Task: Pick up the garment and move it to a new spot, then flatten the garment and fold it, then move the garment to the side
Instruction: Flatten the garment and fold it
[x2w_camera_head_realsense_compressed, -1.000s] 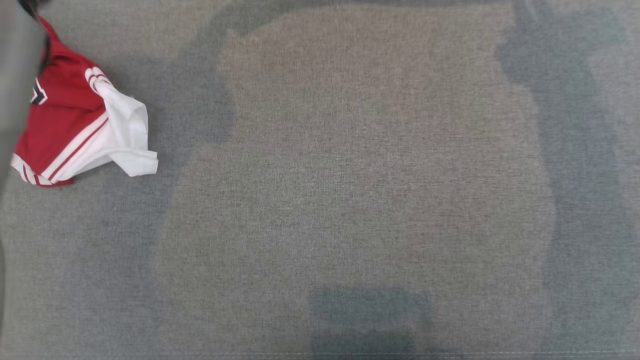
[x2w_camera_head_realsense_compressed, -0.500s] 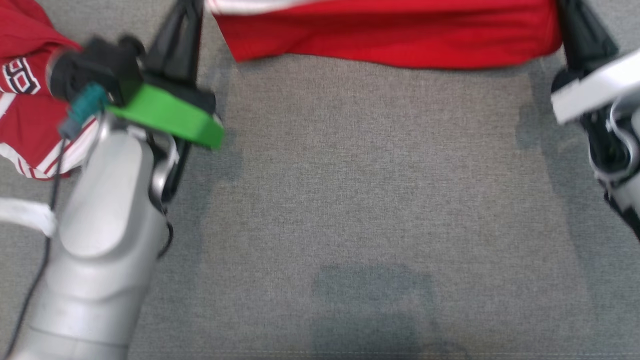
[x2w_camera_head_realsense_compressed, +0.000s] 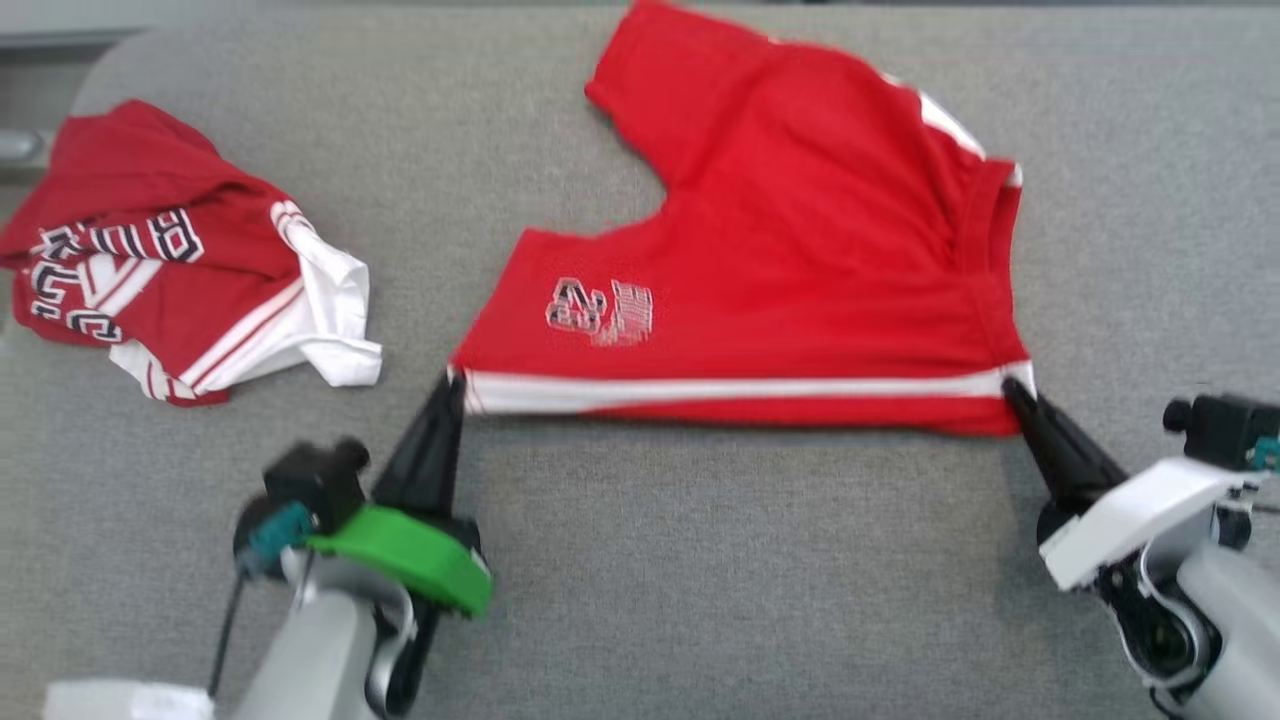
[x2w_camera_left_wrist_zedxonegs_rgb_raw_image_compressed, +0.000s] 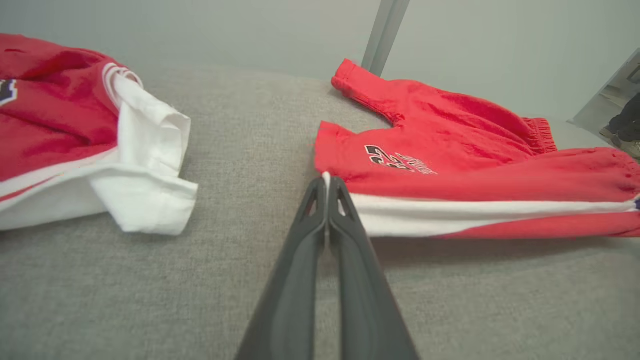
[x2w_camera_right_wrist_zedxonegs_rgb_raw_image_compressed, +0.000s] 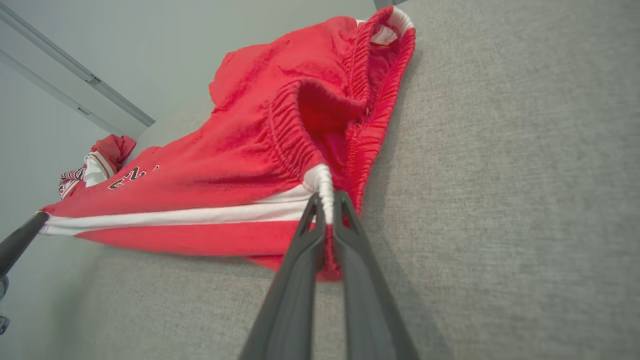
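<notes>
Both claws are clamped on the red shorts (x2w_camera_head_realsense_compressed: 800, 260): the left claw (x2w_camera_head_realsense_compressed: 455, 385) pinches the leg-hem corner at the white stripe, the right claw (x2w_camera_head_realsense_compressed: 1010, 388) the waistband end. The shorts stretch between them across the middle of the grey cloth surface (x2w_camera_head_realsense_compressed: 700, 560); a crumpled red-and-white top (x2w_camera_head_realsense_compressed: 170, 270) lies apart, far left

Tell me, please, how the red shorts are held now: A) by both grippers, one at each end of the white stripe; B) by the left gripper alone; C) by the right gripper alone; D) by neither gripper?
A: the left gripper and the right gripper each pinch one end of the red shorts.
</notes>
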